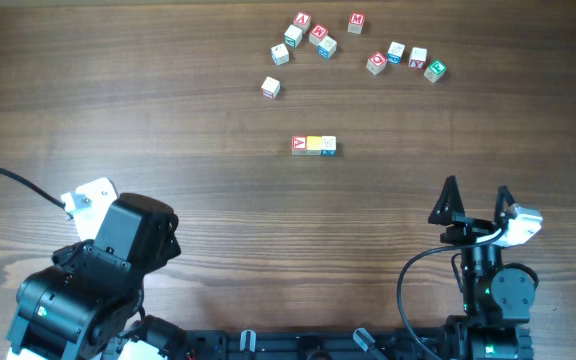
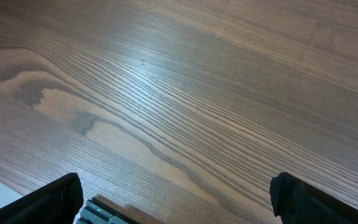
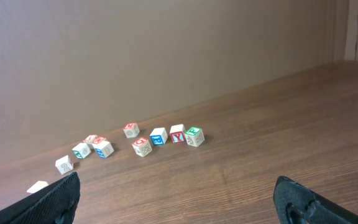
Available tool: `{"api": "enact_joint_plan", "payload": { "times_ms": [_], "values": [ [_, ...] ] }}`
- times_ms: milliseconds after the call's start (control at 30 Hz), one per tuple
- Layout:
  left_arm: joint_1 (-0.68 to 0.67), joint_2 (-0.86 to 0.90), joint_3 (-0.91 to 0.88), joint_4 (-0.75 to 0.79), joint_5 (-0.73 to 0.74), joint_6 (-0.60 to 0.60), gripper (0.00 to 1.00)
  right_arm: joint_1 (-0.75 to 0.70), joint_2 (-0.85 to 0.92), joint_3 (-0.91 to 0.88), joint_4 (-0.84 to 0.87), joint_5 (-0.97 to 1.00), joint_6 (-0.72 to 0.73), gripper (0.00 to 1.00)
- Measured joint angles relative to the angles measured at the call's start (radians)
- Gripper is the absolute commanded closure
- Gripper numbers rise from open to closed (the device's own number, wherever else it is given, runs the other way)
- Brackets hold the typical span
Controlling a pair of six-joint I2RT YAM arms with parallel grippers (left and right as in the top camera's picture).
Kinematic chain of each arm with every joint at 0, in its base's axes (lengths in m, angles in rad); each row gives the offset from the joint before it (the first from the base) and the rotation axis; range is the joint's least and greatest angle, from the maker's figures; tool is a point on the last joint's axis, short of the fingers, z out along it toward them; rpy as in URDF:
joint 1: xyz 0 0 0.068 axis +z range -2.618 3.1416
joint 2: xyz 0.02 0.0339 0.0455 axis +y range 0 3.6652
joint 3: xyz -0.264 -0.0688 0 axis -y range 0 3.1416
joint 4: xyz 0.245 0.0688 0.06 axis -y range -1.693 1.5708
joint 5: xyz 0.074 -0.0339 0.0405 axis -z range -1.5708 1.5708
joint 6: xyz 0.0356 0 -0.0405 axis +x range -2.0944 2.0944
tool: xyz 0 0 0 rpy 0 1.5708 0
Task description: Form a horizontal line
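Left tool [image 2: 179, 204], right tool [image 1: 476, 203]: wide-jawed, high.

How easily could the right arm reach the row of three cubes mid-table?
Probably easily: the right gripper stands open, and only bare table lies between it and the row of three cubes; other cubes sit farther back.

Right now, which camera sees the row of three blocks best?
Overhead: the row of three blocks lies whole, mid-table. The left wrist view shows only bare table. The right wrist view shows scattered blocks; the row isn't clear there.
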Motion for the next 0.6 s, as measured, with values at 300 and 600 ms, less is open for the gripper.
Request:
{"api": "enact_joint_plan", "payload": {
  "times_ms": [300,600],
  "values": [
    [0.0,0.0,0.0,0.0,0.0,0.0,0.0,0.0,0.0,0.0,0.0,0.0,-0.003,0.0],
    [0.005,-0.03,-0.054,0.327,0.004,-0.007,0.0,0.0,-0.001,0.0,0.0,0.0,-0.003,0.0]
  ]
}}
